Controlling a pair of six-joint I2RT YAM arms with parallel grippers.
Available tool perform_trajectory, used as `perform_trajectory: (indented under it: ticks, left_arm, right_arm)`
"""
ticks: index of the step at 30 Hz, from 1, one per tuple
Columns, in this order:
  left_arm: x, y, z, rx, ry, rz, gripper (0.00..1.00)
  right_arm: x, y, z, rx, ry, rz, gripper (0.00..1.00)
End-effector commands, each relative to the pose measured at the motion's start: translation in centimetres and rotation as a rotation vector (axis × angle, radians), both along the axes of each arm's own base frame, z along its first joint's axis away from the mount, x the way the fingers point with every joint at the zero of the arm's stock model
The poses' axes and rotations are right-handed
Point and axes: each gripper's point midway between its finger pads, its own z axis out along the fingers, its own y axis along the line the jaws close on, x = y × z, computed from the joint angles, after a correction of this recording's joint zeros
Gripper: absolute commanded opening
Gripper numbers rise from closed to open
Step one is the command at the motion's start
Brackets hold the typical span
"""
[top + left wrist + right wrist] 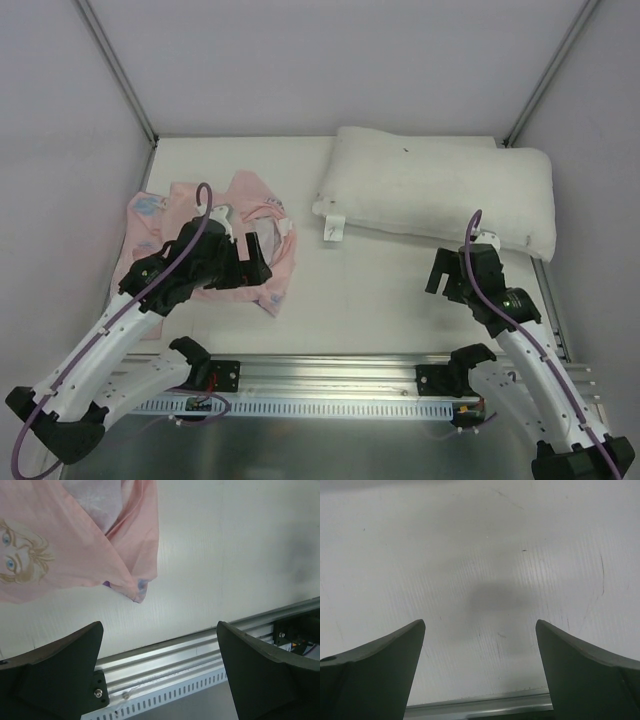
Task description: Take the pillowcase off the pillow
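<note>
The pillowcase (160, 225) lies crumpled on the counter (370, 290), well left of the pillow (440, 185) and apart from it, so the stripping looks done. The next move is probably only to draw both arms clear. The left claw (258, 255) hangs released over the pillowcase's near edge. The right claw (440, 272), also released, hovers just below the pillow. The left wrist view shows a printed cartoon face that the top view cannot resolve. The right wrist view shows only bare counter.

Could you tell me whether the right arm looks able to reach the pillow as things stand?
Probably yes: the right gripper hangs open over bare table just short of the pillow, nothing lies between them, and the pillowcase lies away on the left.
</note>
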Motion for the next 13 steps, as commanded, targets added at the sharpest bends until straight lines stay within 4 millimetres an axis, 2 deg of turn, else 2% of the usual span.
perform_trajectory:
  ticks: [1, 2, 6, 13]
  left_arm:
    - [-0.8, -1.1, -1.1, -0.052, 0.022, 0.021, 0.99]
    - [-1.3, -1.2, -1.8, -0.048, 0.041, 0.023, 0.99]
    - [-2.6, -2.1, -2.7, -0.05, 0.06, -0.02, 0.99]
    - [-2.7, -3.2, -2.9, -0.025, 0.077, -0.028, 0.99]
  right_arm:
    - [0.2, 0.4, -0.1, 0.042, -0.018, -0.038, 0.96]
    - [0.2, 0.3, -0.2, 0.042, -0.015, -0.041, 0.96]
    - [0.2, 0.5, -0.7, 0.047, -0.009, -0.041, 0.96]
    - [0.3, 0.5, -0.7, 0.055, -0.019, -0.052, 0.96]
